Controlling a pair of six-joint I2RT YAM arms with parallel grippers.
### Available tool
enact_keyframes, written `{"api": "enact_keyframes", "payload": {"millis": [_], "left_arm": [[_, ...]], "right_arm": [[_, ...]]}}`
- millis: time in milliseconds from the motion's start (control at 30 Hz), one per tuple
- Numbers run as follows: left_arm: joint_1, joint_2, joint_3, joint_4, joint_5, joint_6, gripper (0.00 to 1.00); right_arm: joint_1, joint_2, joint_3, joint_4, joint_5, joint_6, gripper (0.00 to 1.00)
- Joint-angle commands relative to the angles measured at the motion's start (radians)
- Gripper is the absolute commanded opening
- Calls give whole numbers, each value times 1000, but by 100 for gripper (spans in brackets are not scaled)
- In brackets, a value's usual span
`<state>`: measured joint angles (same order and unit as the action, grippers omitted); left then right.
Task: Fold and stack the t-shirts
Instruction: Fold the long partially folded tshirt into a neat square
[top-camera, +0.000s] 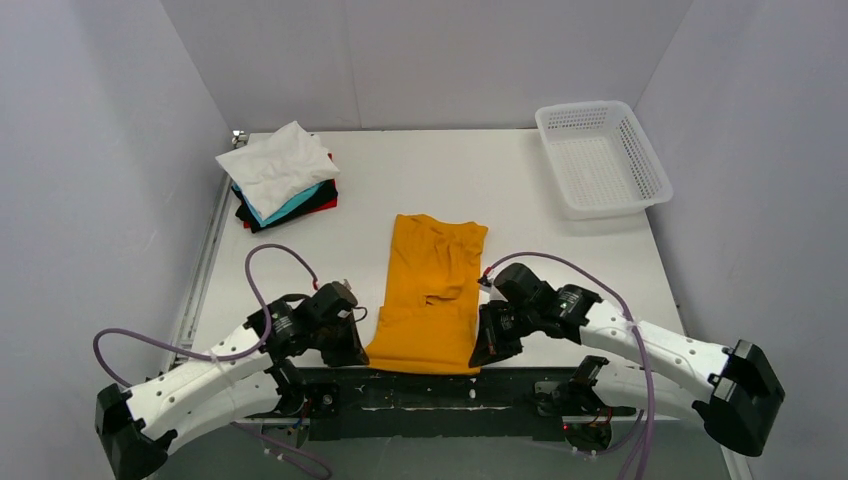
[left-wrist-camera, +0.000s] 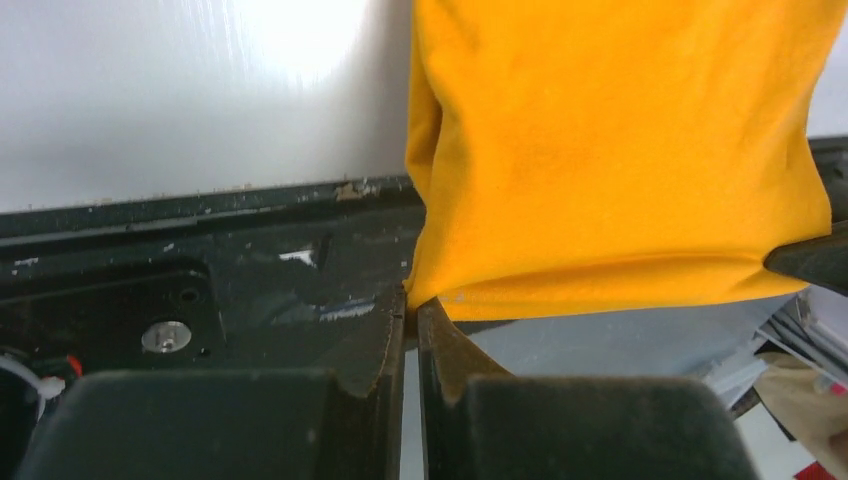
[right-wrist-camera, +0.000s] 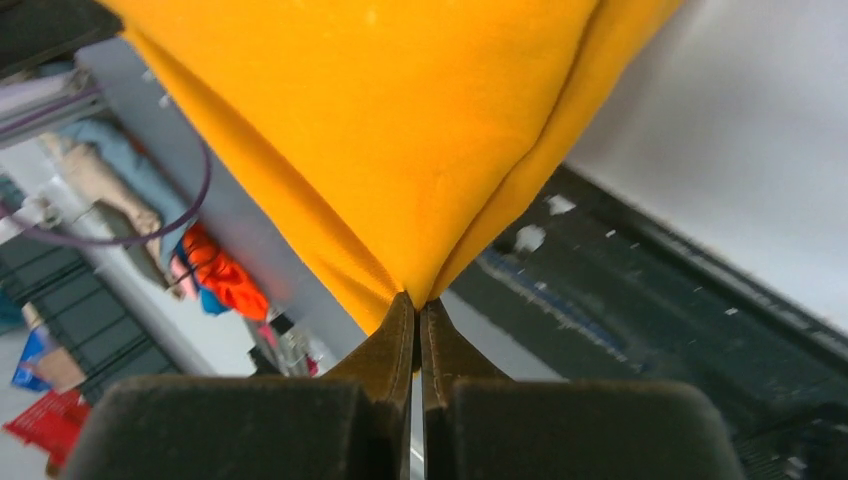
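The orange-yellow t-shirt (top-camera: 430, 295) lies lengthwise in the middle of the table, folded into a narrow strip, its near end over the front edge. My left gripper (top-camera: 358, 352) is shut on its near left corner (left-wrist-camera: 425, 290). My right gripper (top-camera: 482, 352) is shut on its near right corner (right-wrist-camera: 415, 285). Both corners are raised a little above the table edge. A stack of folded t-shirts (top-camera: 280, 185), white on top over teal, black and red, sits at the back left.
A white plastic mesh basket (top-camera: 600, 158) stands at the back right corner. The black mounting rail (top-camera: 430, 385) runs along the table's front edge under the shirt's near end. Grey walls close in on three sides.
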<state>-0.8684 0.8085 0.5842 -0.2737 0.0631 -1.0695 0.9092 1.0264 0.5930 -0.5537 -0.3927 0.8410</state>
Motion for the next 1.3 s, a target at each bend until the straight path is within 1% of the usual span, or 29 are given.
{"api": "enact_keyframes", "payload": {"millis": [0, 133, 233, 333, 433, 533, 667, 800, 867, 967, 1100, 1200, 1267], "left_arm": [[-35, -76, 28, -298, -83, 16, 0], [-44, -55, 143, -304, -112, 95, 0], [-43, 3, 268, -358, -223, 155, 0], [-42, 88, 378, -392, -340, 208, 0], [-26, 184, 469, -380, -370, 260, 0], [24, 276, 555, -344, -346, 304, 0], [169, 400, 638, -275, -216, 351, 0], [234, 541, 748, -234, -191, 413, 0], [262, 619, 818, -248, -175, 434, 0], [296, 722, 874, -227, -162, 473, 0], [340, 860, 952, -217, -130, 481, 0], [360, 959, 1022, -209, -110, 494, 0], [367, 1019, 1062, -200, -102, 502, 0]], "right_arm": [[26, -111, 15, -164, -100, 76, 1], [23, -156, 123, -229, -97, 43, 1], [-3, -129, 221, -300, -52, -15, 1], [-82, -88, 301, -374, -5, -85, 1], [-189, -55, 338, -351, -34, -130, 1], [-294, -2, 391, -338, -86, -173, 1], [-398, 73, 444, -324, -125, -227, 1], [-487, 171, 495, -283, -169, -252, 1], [-517, 222, 526, -261, -184, -255, 1], [-559, 294, 574, -243, -186, -259, 1], [-604, 373, 585, -137, -194, -209, 1], [-621, 463, 635, -135, -188, -213, 1], [-624, 518, 663, -132, -152, -215, 1]]}}
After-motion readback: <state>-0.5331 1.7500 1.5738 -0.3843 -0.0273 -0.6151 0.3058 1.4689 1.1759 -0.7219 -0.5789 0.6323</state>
